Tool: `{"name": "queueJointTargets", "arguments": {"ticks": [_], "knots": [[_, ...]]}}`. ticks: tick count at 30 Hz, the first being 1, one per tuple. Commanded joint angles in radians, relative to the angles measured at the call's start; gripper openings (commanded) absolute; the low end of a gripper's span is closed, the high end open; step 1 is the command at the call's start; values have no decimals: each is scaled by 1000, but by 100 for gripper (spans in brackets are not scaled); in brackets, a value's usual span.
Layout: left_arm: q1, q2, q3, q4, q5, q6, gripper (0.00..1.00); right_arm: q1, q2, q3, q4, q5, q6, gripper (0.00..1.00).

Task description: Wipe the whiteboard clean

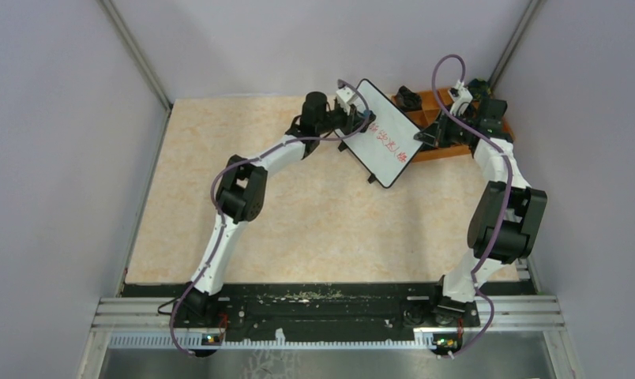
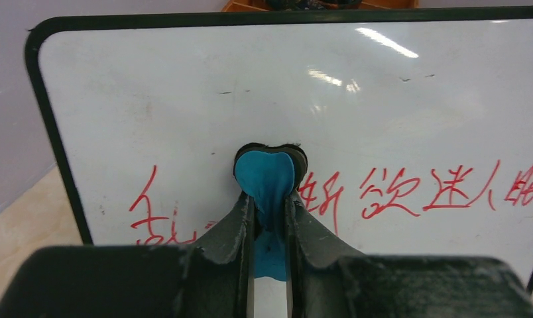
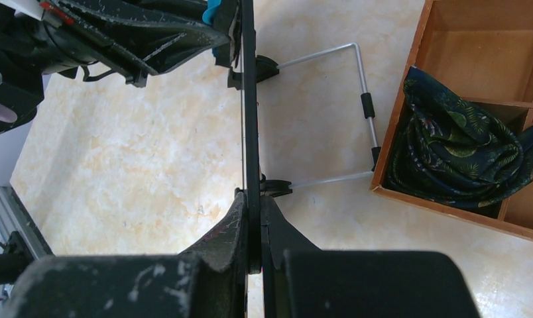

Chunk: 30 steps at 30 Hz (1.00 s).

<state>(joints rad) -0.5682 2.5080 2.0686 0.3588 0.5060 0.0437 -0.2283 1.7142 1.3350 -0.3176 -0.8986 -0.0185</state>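
The left hand [image 2: 269, 202] pinched a squashed blue eraser [image 2: 266, 172] against the glossy whiteboard [image 2: 356, 112]; the right hand [image 3: 253, 213] clamped its black frame.

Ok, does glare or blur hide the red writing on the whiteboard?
Left wrist: glare streaks sit high on the black-framed white whiteboard, above the red handwriting; the left gripper, pinching a blue pad, is soft-focus. Right wrist: board edge-on, face unseen. Top external: evenly lit, writing tiny.

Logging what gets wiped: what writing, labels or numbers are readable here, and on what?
"欲迷人": red handwriting on the small white black-framed whiteboard.
Neighbouring characters: partly hidden by the blue pad in the left pincer, or cut off; unreadable.
Nothing else legible.
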Motion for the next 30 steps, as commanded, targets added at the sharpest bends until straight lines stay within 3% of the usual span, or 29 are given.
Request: {"name": "queueJointTargets", "arguments": {"ticks": [1,14,30], "knots": [[31,39,38,-18,-63,47,5,20,-14,9,-8,-13,-38,0],[56,83,70,34,-157,58,5,33,-10,10,-17,-16,-50,0],[36,42,66,42,-69,-15,4,56,5,24,-46,-11,-72,0]]}}
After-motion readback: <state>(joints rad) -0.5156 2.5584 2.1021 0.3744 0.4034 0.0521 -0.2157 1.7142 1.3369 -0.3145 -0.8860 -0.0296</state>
